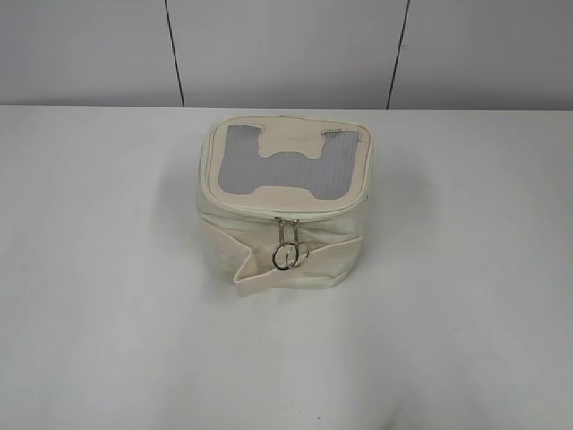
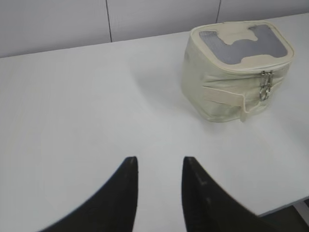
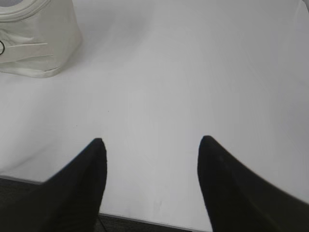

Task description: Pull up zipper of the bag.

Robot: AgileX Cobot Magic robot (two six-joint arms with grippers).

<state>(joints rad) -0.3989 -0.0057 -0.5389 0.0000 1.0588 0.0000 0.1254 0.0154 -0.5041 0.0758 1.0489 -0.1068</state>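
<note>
Both grippers open and empty, left gripper [image 2: 159, 166] narrower, right gripper [image 3: 152, 147] wide.
Bag [image 1: 285, 204] upright mid-table [image 1: 98, 296], well apart from both; zipper [image 1: 288, 244] ring pulls hang at front.

A plain white matte tabletop [image 1: 107, 313] filled most of every view. Behind its far edge stood a pale grey panelled wall [image 1: 286, 49], divided by thin dark vertical seams. In the right wrist view, a strip of dark floor [image 3: 145, 226] showed below the worktop's near edge.
</note>
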